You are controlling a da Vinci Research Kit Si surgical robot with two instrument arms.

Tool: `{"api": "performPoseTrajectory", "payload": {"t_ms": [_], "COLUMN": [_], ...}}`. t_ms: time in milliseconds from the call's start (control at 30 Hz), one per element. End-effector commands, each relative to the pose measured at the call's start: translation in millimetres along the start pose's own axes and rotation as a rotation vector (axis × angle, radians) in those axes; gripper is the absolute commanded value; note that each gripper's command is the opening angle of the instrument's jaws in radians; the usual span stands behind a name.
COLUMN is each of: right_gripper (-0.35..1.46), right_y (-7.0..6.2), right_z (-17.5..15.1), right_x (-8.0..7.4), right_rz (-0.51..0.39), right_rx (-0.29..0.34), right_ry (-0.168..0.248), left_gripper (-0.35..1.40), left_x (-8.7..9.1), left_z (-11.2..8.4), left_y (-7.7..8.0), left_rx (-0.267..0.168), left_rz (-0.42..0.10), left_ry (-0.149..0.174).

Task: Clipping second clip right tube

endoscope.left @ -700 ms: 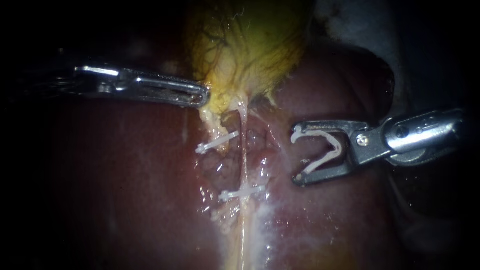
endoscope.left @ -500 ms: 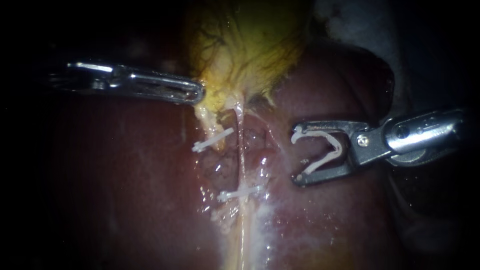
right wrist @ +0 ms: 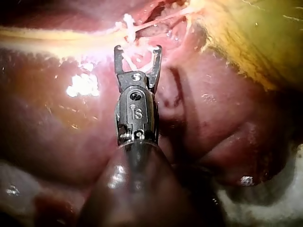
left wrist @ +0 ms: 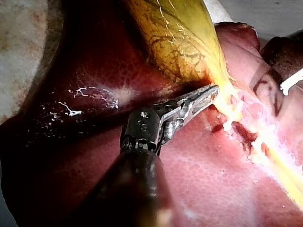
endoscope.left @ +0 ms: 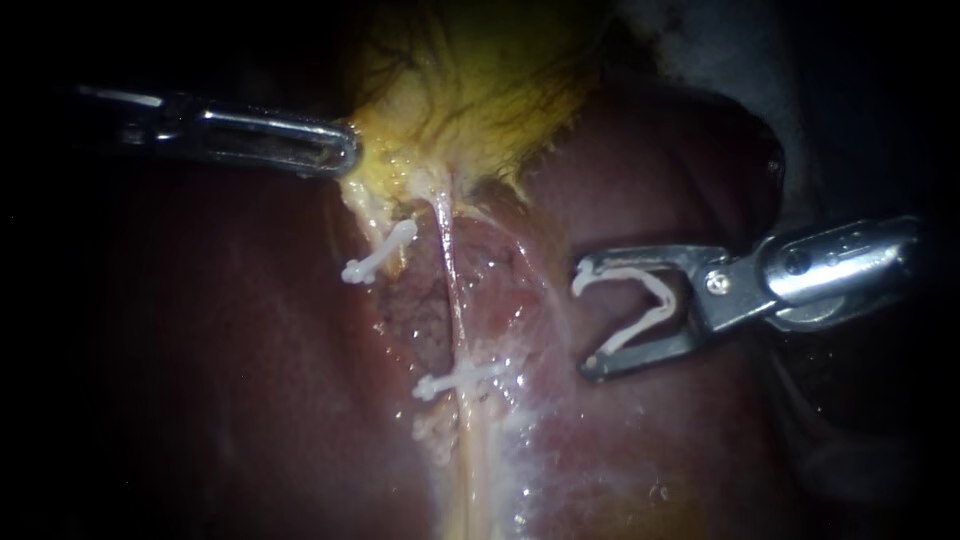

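My left instrument comes in from the left, its jaws shut on the lower edge of the yellow gallbladder; the left wrist view shows the same grip. Two tubes run down from the gallbladder over the liver. The left tube carries a white clip. The thin pale right tube carries one clip lower down. My right instrument stands to the right of that tube, apart from it, its wide jaws holding an open white clip. In the right wrist view those jaws point at the tube.
Raw, reddish dissected tissue lies between the right tube and my right instrument. Pale cloth shows beyond the liver's far right edge. Wet glistening liver surface spreads below the lower clip.
My left instrument has pulled to the left with the gallbladder's edge, dragging the upper clip and both tubes leftward and stretching them. My right instrument has barely shifted.
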Motion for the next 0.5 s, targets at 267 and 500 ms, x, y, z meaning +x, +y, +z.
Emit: {"api": "performPoseTrajectory", "payload": {"t_ms": [267,500], "right_gripper": [0.54,0.54], "right_y": [1.2,3.2], "right_z": [3.9,7.3], "right_x": [-0.4,-2.9], "right_rz": [0.168,0.295], "right_rx": [0.041,0.075], "right_ry": [0.029,0.051], "left_gripper": [-0.35,-0.35], "left_x": [0.0,0.1], "left_z": [0.1,0.0], "left_y": [0.0,0.0], "left_rx": [-0.001,-0.001], "left_rz": [0.001,0.001], "left_ry": [0.000,0.000]}}
